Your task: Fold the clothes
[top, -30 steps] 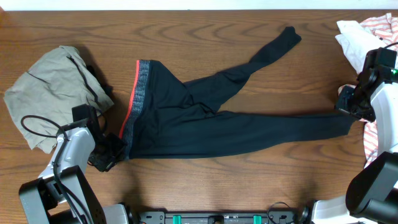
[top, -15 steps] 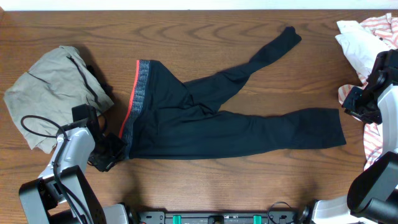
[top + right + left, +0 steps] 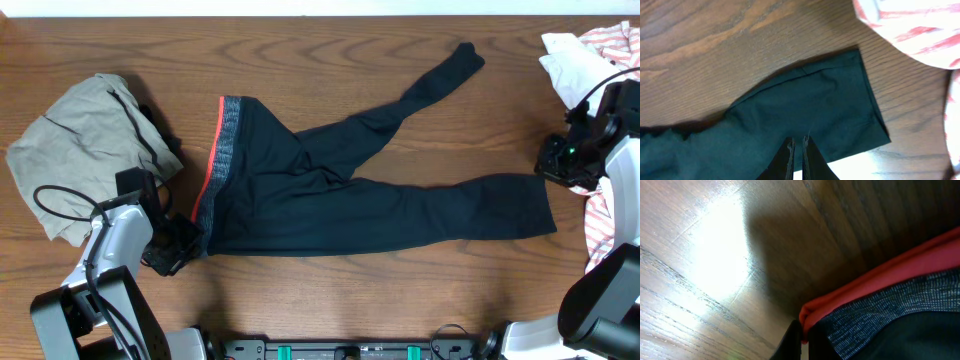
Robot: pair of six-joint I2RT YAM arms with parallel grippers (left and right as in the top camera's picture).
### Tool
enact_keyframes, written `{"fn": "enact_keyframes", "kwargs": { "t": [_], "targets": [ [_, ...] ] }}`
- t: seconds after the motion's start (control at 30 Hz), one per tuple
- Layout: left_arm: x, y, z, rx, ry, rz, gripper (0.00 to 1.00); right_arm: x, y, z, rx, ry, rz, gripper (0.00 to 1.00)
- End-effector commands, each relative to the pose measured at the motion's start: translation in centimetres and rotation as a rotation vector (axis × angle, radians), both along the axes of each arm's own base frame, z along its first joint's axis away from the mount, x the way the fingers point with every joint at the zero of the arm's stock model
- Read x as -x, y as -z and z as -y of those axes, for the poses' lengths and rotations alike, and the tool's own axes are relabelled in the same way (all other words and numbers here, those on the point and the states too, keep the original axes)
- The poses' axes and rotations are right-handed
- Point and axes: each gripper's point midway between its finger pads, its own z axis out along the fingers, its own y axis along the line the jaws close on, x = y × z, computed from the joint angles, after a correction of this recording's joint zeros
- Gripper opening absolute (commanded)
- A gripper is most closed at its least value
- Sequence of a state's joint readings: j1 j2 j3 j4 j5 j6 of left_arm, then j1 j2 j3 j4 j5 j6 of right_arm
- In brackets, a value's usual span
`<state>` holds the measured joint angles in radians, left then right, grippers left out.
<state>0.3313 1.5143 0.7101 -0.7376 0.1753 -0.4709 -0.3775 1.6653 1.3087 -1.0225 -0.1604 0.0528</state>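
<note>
The black leggings (image 3: 330, 200) lie flat on the wooden table. The grey waistband edged in red (image 3: 225, 140) is at the left. One leg runs up to the right and the other runs right to a cuff (image 3: 535, 205). My left gripper (image 3: 180, 245) is at the waistband's lower corner. In the left wrist view it (image 3: 802, 332) is shut on the red edge (image 3: 880, 275). My right gripper (image 3: 553, 165) hovers just above and to the right of the cuff. In the right wrist view its fingers (image 3: 798, 145) are together and empty over the cuff (image 3: 830, 100).
A khaki-grey drawstring garment (image 3: 85, 130) lies crumpled at the left, close to my left arm. White and red-striped garments (image 3: 580, 50) are piled at the right edge, also in the right wrist view (image 3: 910, 25). Bare wood (image 3: 330, 300) runs along the front.
My right gripper let go of the lower leg's end. The leg drew back to the left and lies shorter. The right gripper then moved slightly left. The left arm has not moved.
</note>
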Motion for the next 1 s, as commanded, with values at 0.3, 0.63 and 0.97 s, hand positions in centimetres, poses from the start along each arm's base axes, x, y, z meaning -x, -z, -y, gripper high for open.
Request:
{"fn": "enact_keyframes", "kwargs": {
  "t": [0.3,0.63,0.97],
  "targets": [
    [-1.4,-2.2,-0.2,-0.011,0.051,0.099,0.67,1.0,2.9,-1.3,-0.039,-0.038,-0.028,0.07],
    [-4.9,-9.9,-1.3,-0.134,0.063,0.43,0.55,0.7,2.8,-1.2,-0.035,-0.039,-0.016,0.08],
    [-12.7,-15.0,2.9,-0.242,0.42,0.784,0.29,-1.5,1.5,-3.8,-0.176,-0.128,0.117,0.09]
  ]
}}
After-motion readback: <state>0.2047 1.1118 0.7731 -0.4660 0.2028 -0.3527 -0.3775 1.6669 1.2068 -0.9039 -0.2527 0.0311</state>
